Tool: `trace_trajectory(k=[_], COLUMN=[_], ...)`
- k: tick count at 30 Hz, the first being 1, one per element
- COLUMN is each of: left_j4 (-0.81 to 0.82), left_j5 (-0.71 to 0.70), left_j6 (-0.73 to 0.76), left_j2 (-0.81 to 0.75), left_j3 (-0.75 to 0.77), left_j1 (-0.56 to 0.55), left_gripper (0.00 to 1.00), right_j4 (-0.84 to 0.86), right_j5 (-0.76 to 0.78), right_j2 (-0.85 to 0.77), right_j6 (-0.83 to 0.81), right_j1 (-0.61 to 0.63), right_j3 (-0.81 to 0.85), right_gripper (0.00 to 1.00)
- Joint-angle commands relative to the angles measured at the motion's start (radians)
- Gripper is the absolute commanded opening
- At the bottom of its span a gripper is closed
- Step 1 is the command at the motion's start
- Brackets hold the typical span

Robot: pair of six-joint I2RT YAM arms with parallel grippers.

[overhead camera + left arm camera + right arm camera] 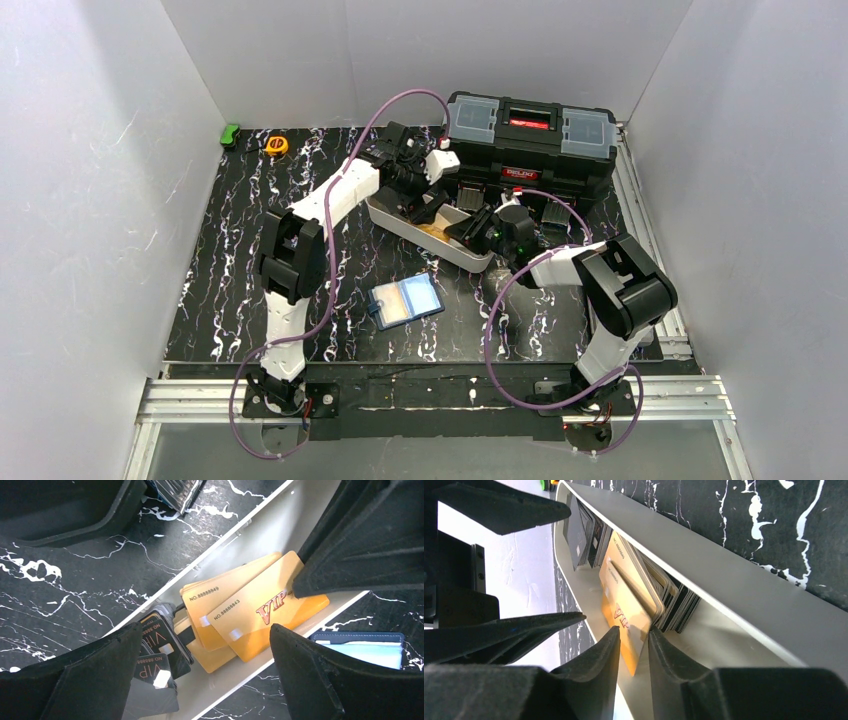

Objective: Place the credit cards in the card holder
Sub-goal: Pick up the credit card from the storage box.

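the move turns on the top orange card (624,611) and the right gripper (634,636): in the right wrist view the card stands on edge straight ahead of the fingertips, its near end already in the slot between them, its long axis running away up the frame along the length of the white tray (724,595). the jaws have narrowed to a slim gap either side of that end. a sliver of light shows beside one pad, so i cannot tell whether they truly pinch it. the right arm is plainly the nearer one for this card. the left gripper (205,635) hangs above the same tray, spread as wide as it goes and holding nothing. most of the credit cards (235,605) lie in the tray: a fanned orange stack toward the centre and right of the left wrist view, and dark cards (160,647) heaped at lower left. the card holder (405,302) lies open on the table, pale blue inside facing up, below and left of the tray in the overhead view, apart from both grippers. a beige card shows in its left pocket. to my eye the card must be lifted clear of the tray wall before it can travel down-frame to the holder.
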Motion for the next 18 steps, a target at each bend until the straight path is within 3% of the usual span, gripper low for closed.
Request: trace_trajectory(k=[1, 3, 12, 18], left_j4=[-0.059, -0.063, -0.063, -0.071], left_j5=[0.034, 0.034, 0.019, 0.011], left_j6=[-0.002, 0.000, -0.006, -0.015], left_j2=[-0.058, -0.064, -0.081, -0.091], left_j3=[0.017, 0.016, 0.036, 0.070], left_j1=[0.007, 0.013, 0.050, 0.079], left_gripper=[0.99, 0.99, 0.99, 0.99], right_j4=[0.055, 0.054, 0.038, 0.036], right_j5=[-0.007, -0.010, -0.017, -0.025], right_j2=[-0.004, -0.005, -0.053, -0.090], right_j6=[0.007, 0.007, -0.008, -0.015], right_j1=[-0.008, -0.009, -0.016, -0.025], right_j3=[-0.004, -0.003, -0.023, -0.035], right_gripper=[0.29, 0.21, 0.02, 0.01])
